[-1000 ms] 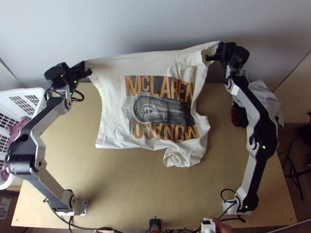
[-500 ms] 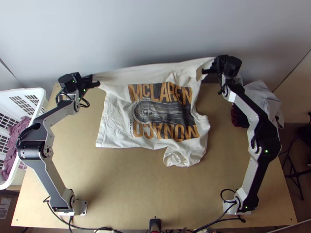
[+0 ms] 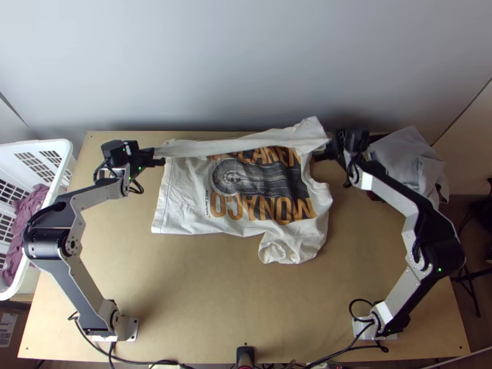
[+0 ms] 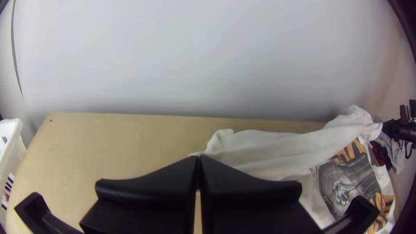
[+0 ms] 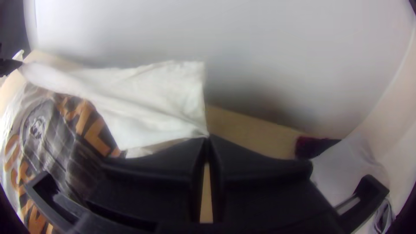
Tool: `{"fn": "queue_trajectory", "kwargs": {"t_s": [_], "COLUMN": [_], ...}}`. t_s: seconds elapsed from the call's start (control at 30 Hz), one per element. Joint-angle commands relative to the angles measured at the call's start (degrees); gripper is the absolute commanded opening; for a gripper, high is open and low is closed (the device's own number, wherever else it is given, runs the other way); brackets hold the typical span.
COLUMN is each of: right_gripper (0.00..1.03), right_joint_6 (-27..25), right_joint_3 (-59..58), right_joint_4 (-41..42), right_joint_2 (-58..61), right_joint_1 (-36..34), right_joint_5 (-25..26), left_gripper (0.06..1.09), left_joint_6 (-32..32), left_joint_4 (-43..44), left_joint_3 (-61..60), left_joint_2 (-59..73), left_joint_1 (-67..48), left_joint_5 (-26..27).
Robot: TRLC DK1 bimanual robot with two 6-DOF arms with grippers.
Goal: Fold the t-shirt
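Note:
The white t-shirt lies on the table with its print up; its far part is lifted and stretched as a band between the grippers, partly over the print. My left gripper is at the band's left end. In the left wrist view, my left gripper is shut on an edge of the shirt. At the band's right end is my right gripper. The right wrist view has my right gripper shut on a corner of the shirt. One near corner is bunched.
A white basket with mauve cloth stands at the left edge. Light grey cloth lies at the far right corner, with dark red cloth beside it. A pale wall rises behind the table.
Both grippers have come down the picture, toward the near side, with the shirt's far part between them. That part now folds over the top of the print. The near part has stayed put.

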Motion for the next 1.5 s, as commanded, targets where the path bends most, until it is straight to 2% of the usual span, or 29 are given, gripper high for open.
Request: {"fn": "queue_trajectory", "kwargs": {"t_s": [0.0,0.27,0.53,0.67,0.7,0.73,0.77,0.8,0.83,0.87,0.9,0.93,0.97,1.03,1.13,1.27,1.47], "right_gripper": [0.03,0.03,0.03,0.03,0.03,0.03,0.03,0.06,0.17,0.41,0.69,0.89,1.0,1.0,0.99,0.99,0.99], "right_joint_6": [-0.5,-0.8,1.1,1.1,1.0,1.1,1.1,1.2,1.2,1.4,1.6,1.8,2.3,2.9,4.6,7.4,9.7], "right_joint_3": [-8.4,-14.8,-15.1,-17.0,-17.3,-17.5,-17.5,-17.6,-18.0,-18.7,-18.9,-18.3,-16.8,-14.1,-10.8,-12.9,-22.3], "right_joint_4": [-4.6,-9.5,-17.3,-17.8,-17.8,-17.6,-16.5,-16.1,-15.2,-12.7,-11.7,-12.1,-14.5,-20.5,-32.2,-40.9,-50.1], "right_joint_2": [-4.7,-8.2,-8.5,-9.2,-9.9,-10.9,-12.0,-13.6,-15.9,-18.5,-20.8,-22.6,-24.1,-25.9,-29.9,-37.7,-47.8], "right_joint_1": [2.1,4.9,8.4,9.4,9.5,9.6,9.7,9.6,9.6,9.3,9.0,8.9,8.8,8.7,9.1,10.3,22.7], "right_joint_5": [-0.1,0.0,-0.1,-0.1,-0.1,-0.1,-0.1,-0.1,-0.2,-0.2,-0.4,-1.1,-1.8,-2.5,-4.8,-12.1,-13.9], "left_gripper": [0.09,0.09,0.09,0.09,0.11,0.23,0.46,0.76,0.99,1.03,1.03,1.03,1.04,1.03,1.03,1.03,1.03], "left_joint_6": [2.7,3.0,0.7,0.1,0.1,0.1,0.1,0.0,-1.2,-1.7,-1.9,-2.0,-2.1,-2.2,-1.9,0.1,1.7], "left_joint_4": [-0.7,-1.4,-1.5,-1.6,-2.3,-3.3,-5.0,-7.3,-8.7,-10.5,-12.5,-13.6,-15.0,-18.1,-24.8,-32.5,-34.8], "left_joint_3": [-5.8,-9.9,-12.5,-14.6,-14.7,-14.7,-14.5,-14.3,-14.3,-14.3,-14.1,-14.2,-14.6,-15.1,-16.4,-21.2,-29.0], "left_joint_2": [-2.1,-4.8,-7.0,-9.2,-9.3,-9.4,-9.6,-10.4,-11.5,-12.8,-13.8,-15.0,-16.8,-20.3,-26.9,-37.7,-45.0], "left_joint_1": [0.8,0.4,0.1,0.0,0.0,0.0,0.1,0.1,0.2,0.5,0.7,0.8,0.8,0.9,1.7,2.3,1.7], "left_joint_5": [0.8,0.8,0.7,0.8,0.8,0.8,0.8,0.8,0.8,1.1,2.3,3.0,3.3,3.6,6.6,9.8,9.9]}}
